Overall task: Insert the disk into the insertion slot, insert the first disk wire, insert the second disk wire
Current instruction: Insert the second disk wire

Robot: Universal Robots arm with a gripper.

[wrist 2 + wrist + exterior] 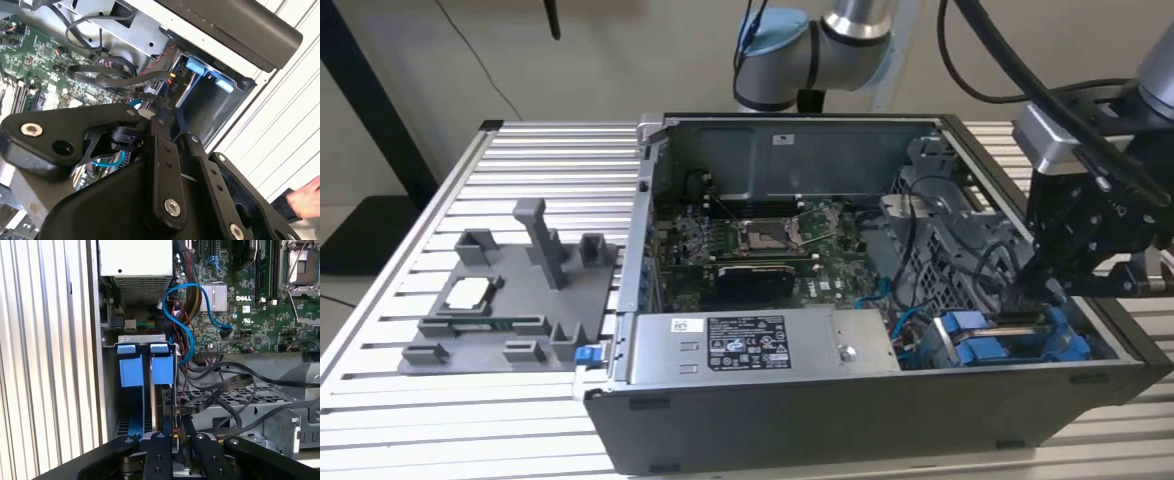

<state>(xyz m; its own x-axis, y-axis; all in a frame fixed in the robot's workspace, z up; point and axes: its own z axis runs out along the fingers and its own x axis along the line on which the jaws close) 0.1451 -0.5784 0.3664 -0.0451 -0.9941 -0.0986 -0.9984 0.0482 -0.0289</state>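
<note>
Reaching down into the open computer case (761,440), the end effector (1025,300) sits at the drive bay in the corner on the exterior view's right, its fingers (159,455) close together around a dark cable connector (169,412) at the disk's end. The disk (161,371), in its blue carrier, stands seated in the slot beside a second blue carrier (131,370). A grey power supply (761,345) lies alongside, and the case rests on a ribbed metal counter (520,150).

Glossy blue plastic carrier (161,367), ribbed metal table (547,150)
</note>
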